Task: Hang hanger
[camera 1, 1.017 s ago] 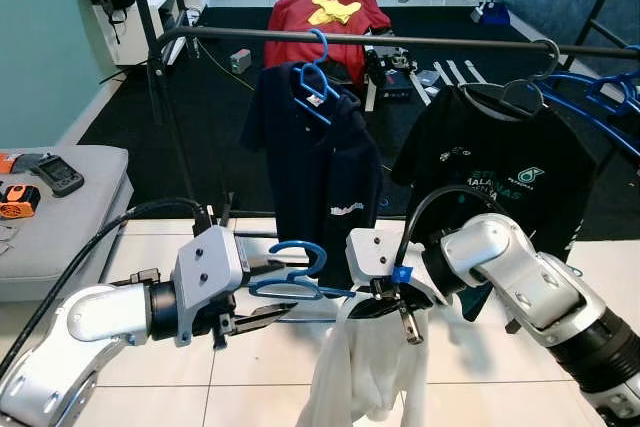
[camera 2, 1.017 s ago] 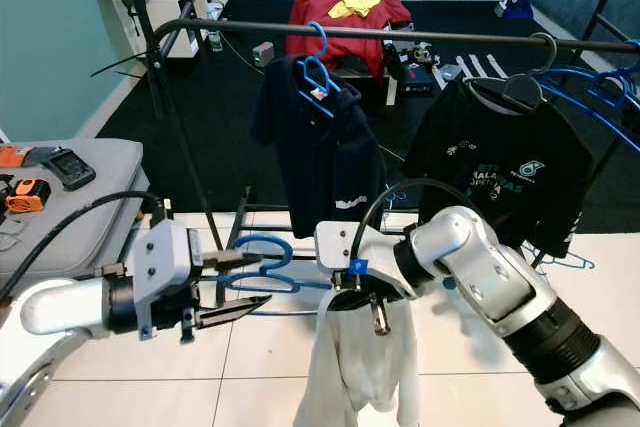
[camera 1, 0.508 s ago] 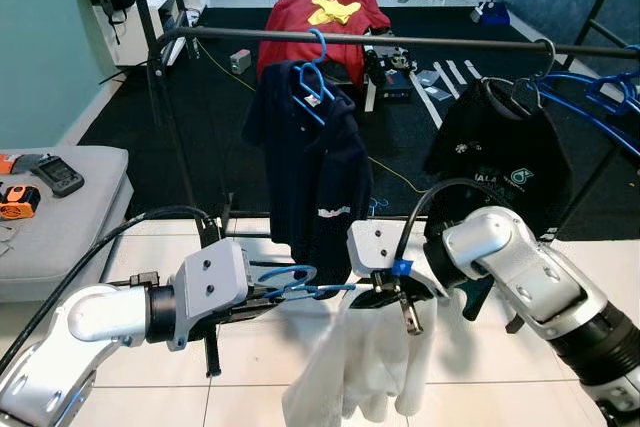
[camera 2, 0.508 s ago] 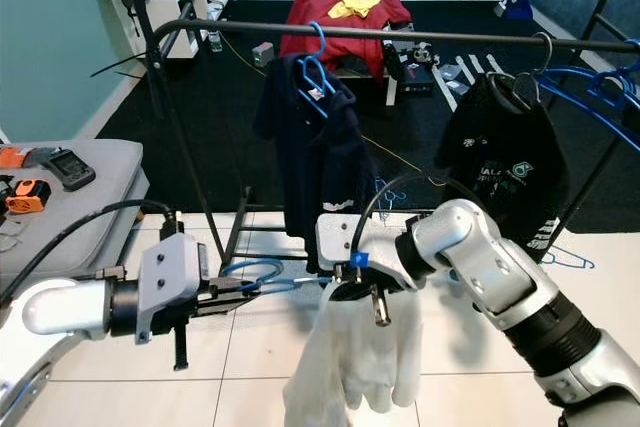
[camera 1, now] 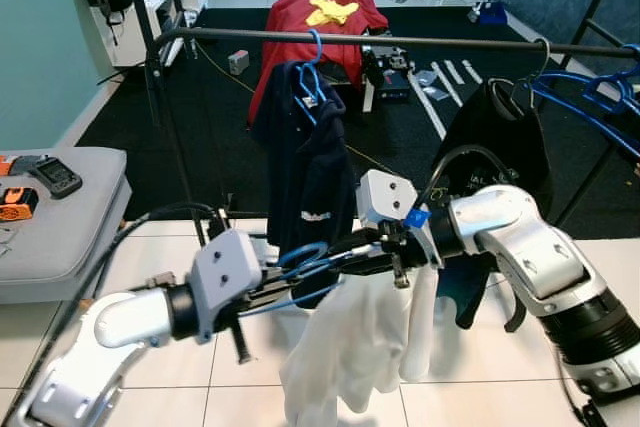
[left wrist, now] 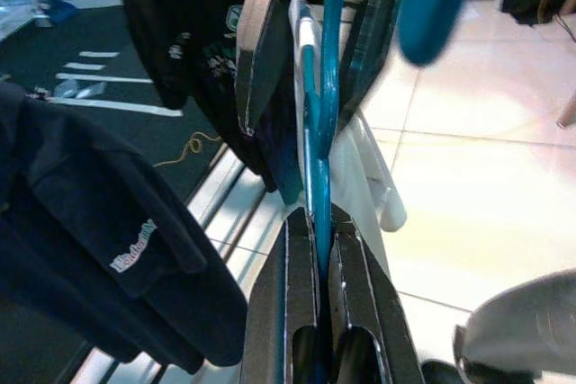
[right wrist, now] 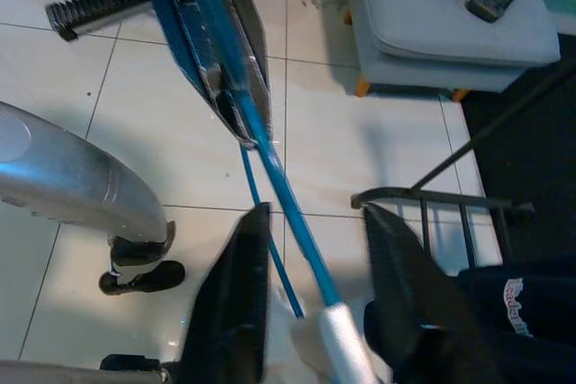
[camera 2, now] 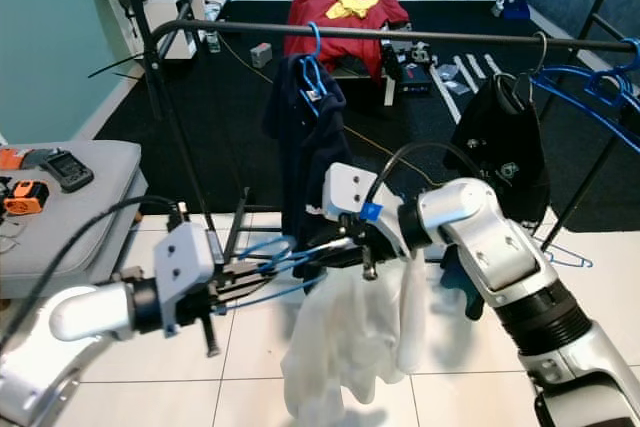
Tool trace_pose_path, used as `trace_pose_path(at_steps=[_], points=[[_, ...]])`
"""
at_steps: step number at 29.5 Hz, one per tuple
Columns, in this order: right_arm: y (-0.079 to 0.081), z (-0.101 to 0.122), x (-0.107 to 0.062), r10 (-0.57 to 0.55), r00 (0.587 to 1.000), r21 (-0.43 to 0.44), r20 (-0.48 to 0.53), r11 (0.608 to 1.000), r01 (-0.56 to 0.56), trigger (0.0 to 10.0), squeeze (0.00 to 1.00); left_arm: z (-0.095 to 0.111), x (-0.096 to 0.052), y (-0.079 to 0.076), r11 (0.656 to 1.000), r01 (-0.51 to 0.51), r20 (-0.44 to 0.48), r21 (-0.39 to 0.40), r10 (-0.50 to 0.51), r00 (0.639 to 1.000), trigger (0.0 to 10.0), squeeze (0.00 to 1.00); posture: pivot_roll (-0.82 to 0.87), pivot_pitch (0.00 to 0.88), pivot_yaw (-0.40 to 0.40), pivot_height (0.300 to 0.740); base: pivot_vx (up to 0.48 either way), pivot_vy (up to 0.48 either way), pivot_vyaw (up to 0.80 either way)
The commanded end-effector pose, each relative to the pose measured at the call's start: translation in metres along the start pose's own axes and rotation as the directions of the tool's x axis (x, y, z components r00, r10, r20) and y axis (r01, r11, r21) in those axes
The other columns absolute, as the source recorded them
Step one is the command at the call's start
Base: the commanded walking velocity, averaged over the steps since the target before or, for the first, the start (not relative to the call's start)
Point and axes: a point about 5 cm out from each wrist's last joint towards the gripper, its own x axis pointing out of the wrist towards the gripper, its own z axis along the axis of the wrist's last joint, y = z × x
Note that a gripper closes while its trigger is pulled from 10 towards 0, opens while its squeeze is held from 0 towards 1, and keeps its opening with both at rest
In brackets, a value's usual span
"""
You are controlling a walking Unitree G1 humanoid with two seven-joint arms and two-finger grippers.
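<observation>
We see the left end effector (left wrist: 315, 267) pinching the blue hanger (camera 1: 310, 269), which carries a white garment (camera 1: 360, 347) below the rail (camera 1: 400, 42). Right end effector (right wrist: 310, 258) is spread around the hanger wire.

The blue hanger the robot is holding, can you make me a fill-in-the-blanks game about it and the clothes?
1. The left gripper is shut on a hanger whose colour is ____.
2. The garment draped on that hanger is ____ in colour.
3. The navy shirt hangs from the black ____ by its own blue hanger.
4. The orange tool lies on a grey ____ to the robot's left.

Missing words: blue; white; rail; cushion
</observation>
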Motion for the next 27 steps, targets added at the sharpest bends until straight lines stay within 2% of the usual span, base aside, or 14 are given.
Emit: trace_pose_path(at_steps=[1,11,12,13,14,15,16,17,18,19,20,23,26,27], points=[[0.0,0.005,0.0,0.007,1.0,-0.028,0.021,1.0,-0.006,10.0,1.0,0.006,0.004,-0.003,1.0,0.005,0.062,-0.009,-0.004,0.998,0.0,0.0,-0.1,0.075,-0.012,0.74,0.0,0.0,0.0],[-0.014,0.016,-0.013,-0.076,0.992,-0.036,0.104,0.996,0.08,10.0,1.0,0.007,0.011,-0.008,0.996,-0.044,0.125,-0.071,0.053,0.991,0.0,0.0,-0.11,0.074,-0.026,0.74,0.0,0.0,0.0],[-0.021,0.021,-0.018,-0.124,0.981,-0.035,0.15,0.991,0.131,10.0,1.0,0.007,0.012,-0.008,0.995,-0.061,0.131,-0.08,0.071,0.989,0.0,0.0,-0.11,0.074,-0.029,0.74,0.0,0.0,0.0],[-0.038,0.036,-0.031,-0.26,0.93,-0.01,0.259,0.962,0.271,10.0,1.0,0.006,0.012,-0.006,0.991,-0.093,0.136,-0.092,0.105,0.985,0.0,0.0,-0.11,0.073,-0.027,0.74,0.0,0.0,0.0],[-0.038,0.036,-0.031,-0.26,0.93,-0.01,0.259,0.962,0.271,10.0,1.0,0.006,0.012,-0.006,0.991,-0.093,0.136,-0.092,0.105,0.985,0.0,0.0,-0.11,0.073,-0.027,0.74,0.0,0.0,0.0],[-0.051,0.047,-0.045,-0.367,0.862,0.052,0.35,0.926,0.374,10.0,1.0,0.005,0.012,-0.004,0.988,-0.119,0.141,-0.103,0.133,0.981,0.0,0.0,-0.11,0.073,-0.027,0.74,0.0,0.0,0.0],[-0.061,0.056,-0.061,-0.466,0.771,0.117,0.433,0.878,0.464,10.0,1.0,0.004,0.012,-0.001,0.981,-0.157,0.143,-0.114,0.172,0.975,0.0,0.0,-0.11,0.075,-0.02,0.74,0.0,0.0,0.0],[-0.061,0.056,-0.061,-0.466,0.771,0.117,0.433,0.878,0.464,10.0,1.0,0.004,0.012,-0.001,0.981,-0.157,0.143,-0.114,0.172,0.975,0.0,0.0,-0.11,0.075,-0.02,0.74,0.0,0.0,0.0],[-0.068,0.061,-0.076,-0.545,0.677,0.193,0.495,0.828,0.526,10.0,1.0,0.003,0.01,0.002,0.971,-0.201,0.146,-0.129,0.219,0.965,0.0,0.0,-0.11,0.075,-0.02,0.74,0.0,0.0,0.0],[-0.071,0.063,-0.084,-0.583,0.623,0.235,0.522,0.8,0.552,10.0,1.0,0.002,0.008,0.005,0.964,-0.227,0.147,-0.138,0.247,0.958,0.0,0.0,-0.1,0.076,-0.019,0.74,0.0,0.0,0.0],[-0.071,0.063,-0.084,-0.583,0.623,0.235,0.522,0.8,0.552,10.0,1.0,0.002,0.008,0.005,0.964,-0.227,0.147,-0.138,0.247,0.958,0.0,0.0,-0.1,0.076,-0.019,0.74,0.0,0.0,0.0],[-0.073,0.053,-0.093,-0.677,0.511,0.346,0.53,0.722,0.599,10.0,1.0,0.0,0.001,0.015,0.925,-0.343,0.147,-0.162,0.366,0.919,0.0,0.0,-0.1,0.076,-0.018,0.74,0.0,0.0,0.0],[-0.073,0.048,-0.093,-0.706,0.481,0.381,0.519,0.695,0.609,10.0,1.0,0.0,-0.002,0.018,0.909,-0.379,0.147,-0.171,0.404,0.903,0.0,0.0,-0.1,0.077,-0.022,0.74,0.0,0.0,0.0],[-0.072,0.042,-0.093,-0.735,0.458,0.409,0.5,0.667,0.623,10.0,1.0,0.0,-0.005,0.019,0.897,-0.404,0.149,-0.181,0.431,0.89,0.0,0.0,-0.1,0.077,-0.022,0.74,0.0,0.0,0.0]])
